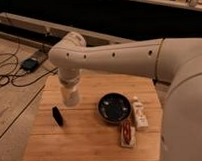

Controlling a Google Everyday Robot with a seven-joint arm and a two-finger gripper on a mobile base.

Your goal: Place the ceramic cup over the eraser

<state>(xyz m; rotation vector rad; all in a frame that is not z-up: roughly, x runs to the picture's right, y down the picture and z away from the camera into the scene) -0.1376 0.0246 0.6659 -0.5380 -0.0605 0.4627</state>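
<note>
A white robot arm reaches across a light wooden slatted table. Its gripper, fingers closed, holds a small white tapered ceramic cup above the table's back left. A thin black rectangular eraser lies just beside it, lower left. A round black bowl sits to the right.

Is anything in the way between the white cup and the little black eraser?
Nothing visible. The end effector appears to hold the ceramic cup close beside the eraser, only bare table between them. The black bowl sits on the cup's other side.
</note>
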